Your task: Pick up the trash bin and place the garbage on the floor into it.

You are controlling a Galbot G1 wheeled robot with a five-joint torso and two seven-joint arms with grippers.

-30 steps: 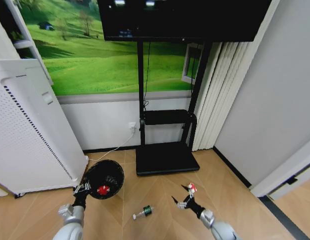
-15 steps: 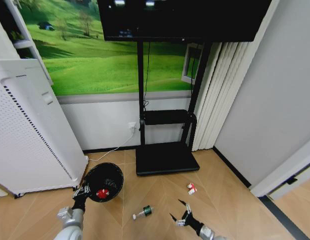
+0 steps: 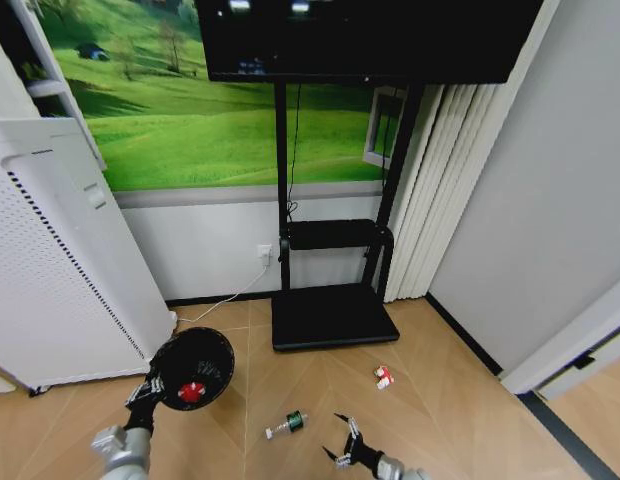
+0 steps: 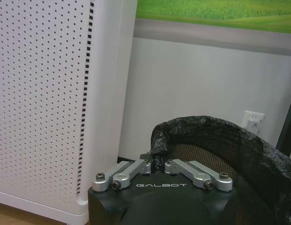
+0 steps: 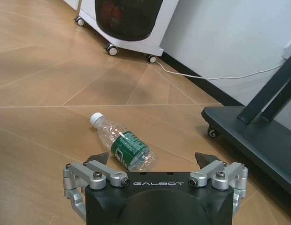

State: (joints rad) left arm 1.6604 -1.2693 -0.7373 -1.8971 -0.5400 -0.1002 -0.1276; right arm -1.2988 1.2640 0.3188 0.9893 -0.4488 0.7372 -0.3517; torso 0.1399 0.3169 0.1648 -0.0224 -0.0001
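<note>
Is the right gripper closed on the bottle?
No. The right gripper is open, and the bottle lies on the floor ahead of it.
</note>
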